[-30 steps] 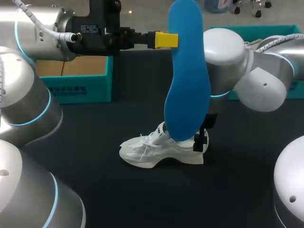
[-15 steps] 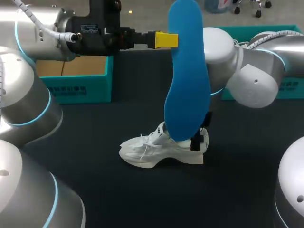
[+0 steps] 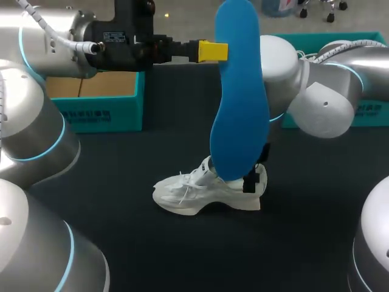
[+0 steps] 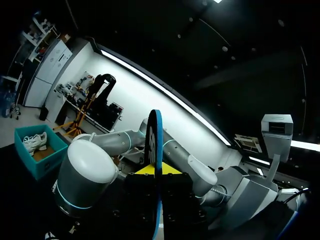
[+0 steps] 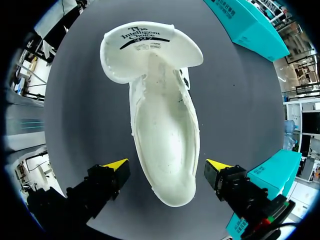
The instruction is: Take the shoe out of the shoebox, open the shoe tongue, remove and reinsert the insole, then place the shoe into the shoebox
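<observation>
The left pincer (image 3: 214,51) is pinching the blue insole (image 3: 238,91) and holds it upright in the air. In the left wrist view the insole stands edge-on between the pincer's fingers. The right pincer (image 5: 167,165) is spread, with 1 yellow tip at each side of the heel of the white shoe (image 5: 165,125) and a strip of counter showing at both sides.

The dark counter (image 3: 152,255) lies under both pincers. On it stand 2 teal boxes: the left shoebox (image 3: 97,103) below and behind the left pincer's arm, and the right shoebox (image 3: 374,115) behind the right arm.

In the head view the insole's lower end overlaps the shoe's opening, near the right pincer. The shoe rests on its sole below the left pincer, toe pointing away from the right pincer. Its tongue (image 5: 150,47) is folded wide open at the end far from that pincer.
</observation>
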Controlling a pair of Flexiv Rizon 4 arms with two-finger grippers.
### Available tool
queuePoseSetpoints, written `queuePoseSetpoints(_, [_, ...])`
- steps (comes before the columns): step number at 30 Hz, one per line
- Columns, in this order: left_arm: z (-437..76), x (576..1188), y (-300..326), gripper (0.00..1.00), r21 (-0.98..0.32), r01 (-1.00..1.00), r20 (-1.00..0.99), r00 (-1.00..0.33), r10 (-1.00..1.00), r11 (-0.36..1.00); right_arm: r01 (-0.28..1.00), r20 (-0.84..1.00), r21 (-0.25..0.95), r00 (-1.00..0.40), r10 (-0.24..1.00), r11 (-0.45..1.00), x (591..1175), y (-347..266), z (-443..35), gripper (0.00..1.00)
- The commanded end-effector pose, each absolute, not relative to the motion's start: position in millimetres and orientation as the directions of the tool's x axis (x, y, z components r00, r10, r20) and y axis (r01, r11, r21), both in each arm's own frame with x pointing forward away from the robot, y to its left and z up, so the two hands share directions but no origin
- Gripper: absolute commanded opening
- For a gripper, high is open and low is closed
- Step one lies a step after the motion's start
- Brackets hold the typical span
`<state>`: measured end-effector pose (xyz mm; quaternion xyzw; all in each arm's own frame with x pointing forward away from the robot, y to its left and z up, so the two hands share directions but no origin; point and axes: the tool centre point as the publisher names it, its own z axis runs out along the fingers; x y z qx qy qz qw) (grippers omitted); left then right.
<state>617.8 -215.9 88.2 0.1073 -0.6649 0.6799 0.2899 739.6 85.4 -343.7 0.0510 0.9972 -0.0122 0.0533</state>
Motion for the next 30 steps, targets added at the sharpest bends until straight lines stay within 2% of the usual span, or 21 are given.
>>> queuePoseSetpoints(1, [88.9,618.4,-217.2,0.0,-0.842,-0.537,0.532,-0.809,0.252,0.053,0.102,-0.108,-0.019,-0.989,0.1,0.995,739.8,85.3,-344.7,1.0])
queuePoseSetpoints(3, [88.9,618.4,-217.2,0.0,-0.842,-0.537,0.532,-0.809,0.252,0.053,0.109,-0.107,-0.053,-0.989,0.103,0.993,743.0,87.8,-334.9,1.0])
queuePoseSetpoints(10, [88.9,618.4,-217.2,0.0,-0.842,-0.537,0.532,-0.809,0.252,0.053,0.085,-0.14,-0.051,-0.987,0.077,0.995,759.3,100.0,-319.4,1.0])
queuePoseSetpoints(30, [88.9,618.4,-217.2,0.0,-0.842,-0.537,0.532,-0.809,0.252,0.053,0.011,-0.103,-0.058,-0.995,0.005,0.998,786.5,131.3,-375.4,1.0])
